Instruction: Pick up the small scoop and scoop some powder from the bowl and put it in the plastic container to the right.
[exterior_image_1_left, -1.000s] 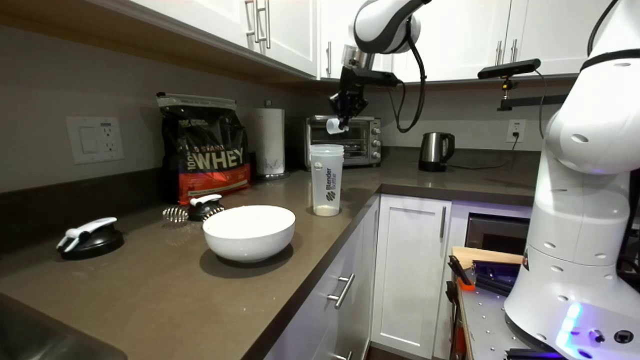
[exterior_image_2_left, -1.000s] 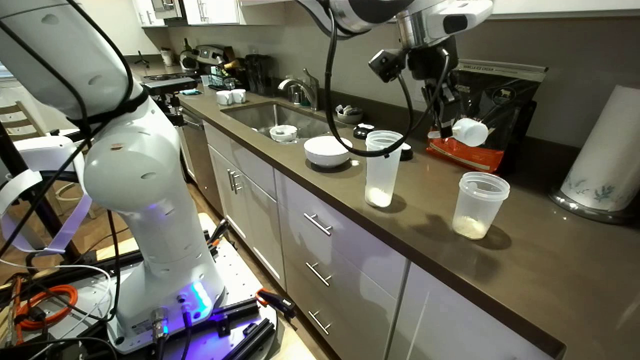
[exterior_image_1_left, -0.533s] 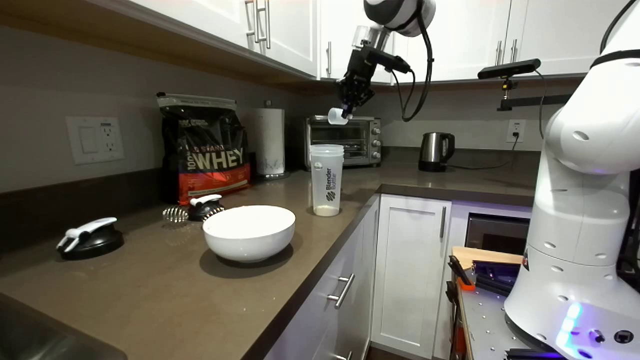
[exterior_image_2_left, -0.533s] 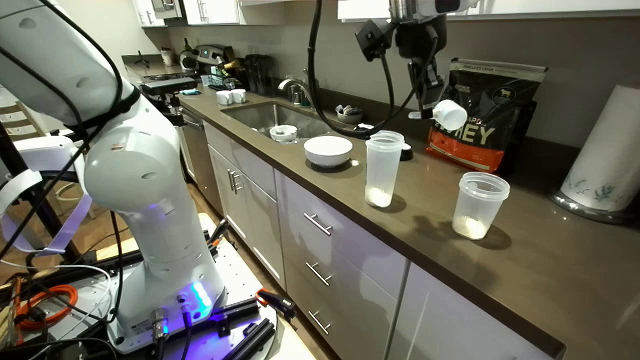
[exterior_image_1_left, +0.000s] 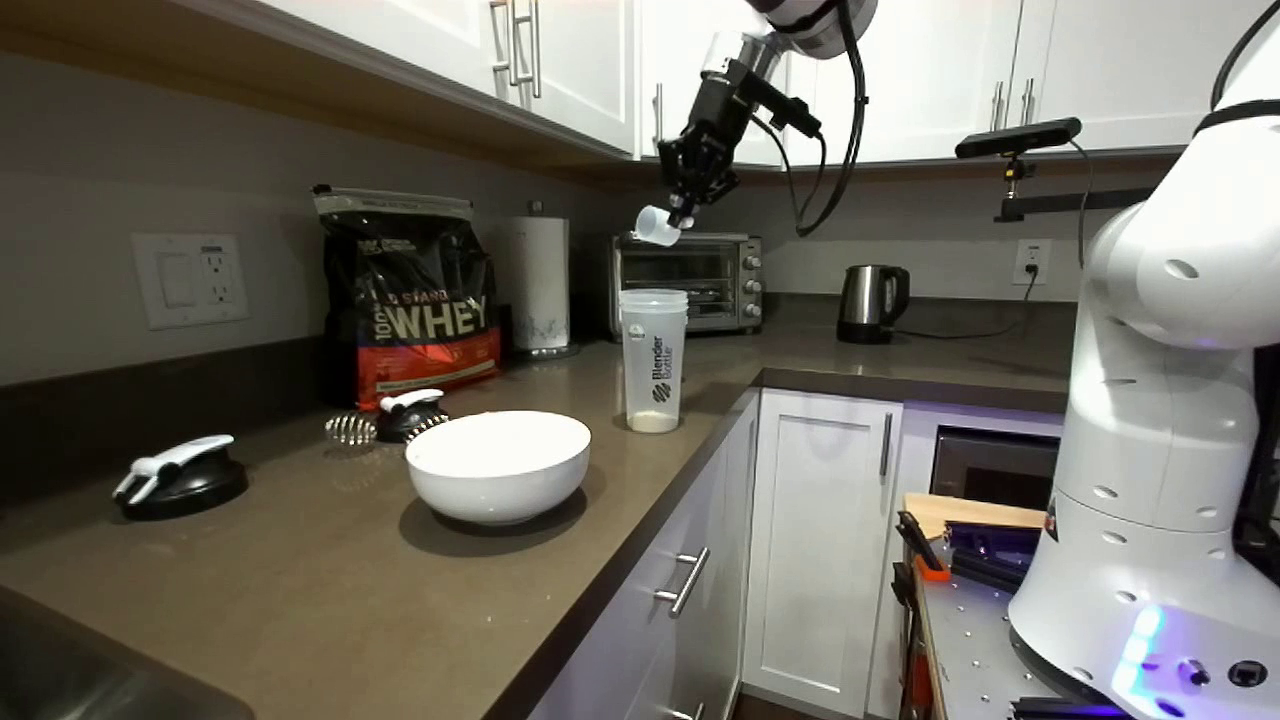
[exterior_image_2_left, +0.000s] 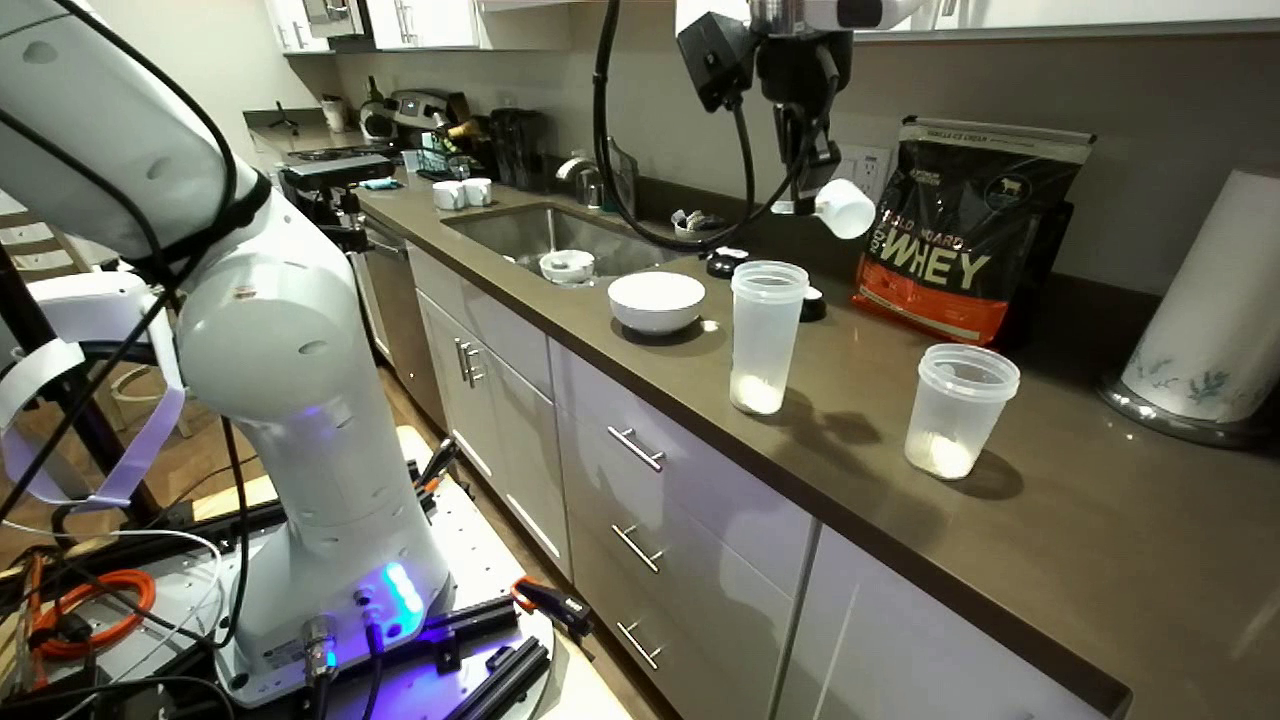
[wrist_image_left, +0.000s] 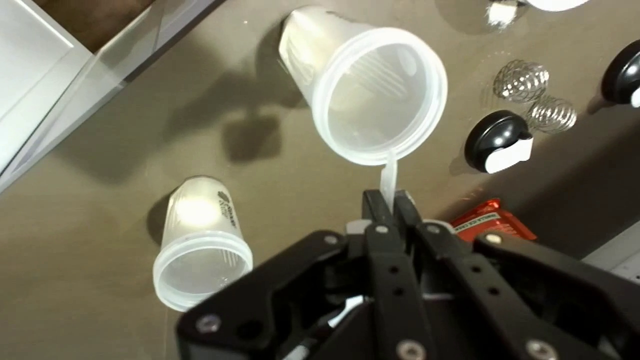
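My gripper (exterior_image_1_left: 682, 212) is shut on the handle of the small white scoop (exterior_image_1_left: 657, 227) and holds it tilted, high above the counter. In an exterior view the scoop (exterior_image_2_left: 846, 209) hangs above and behind the nearer clear plastic cup (exterior_image_2_left: 768, 330). A second clear cup (exterior_image_2_left: 960, 400) stands to the right. Both have pale powder (exterior_image_2_left: 757, 392) at the bottom. The wide white bowl (exterior_image_2_left: 656, 303) stands left of the cups. Powder inside it cannot be told from the white bowl. In the wrist view only the scoop handle (wrist_image_left: 389, 177) shows between the fingertips (wrist_image_left: 391, 202); its contents are hidden.
A black whey bag (exterior_image_2_left: 975, 230) stands against the wall, beside a paper-towel roll (exterior_image_2_left: 1215, 300). Black lids (exterior_image_1_left: 180, 478) and wire springs (wrist_image_left: 522, 82) lie behind the bowl. Upper cabinets (exterior_image_1_left: 400, 40) overhang the counter. A sink (exterior_image_2_left: 550, 230) lies beyond the bowl.
My gripper has risen with the scoop and moved away from the right cup toward the nearer cup and the bowl. The scoop's tilt has changed. The cups and bowl have stayed put.
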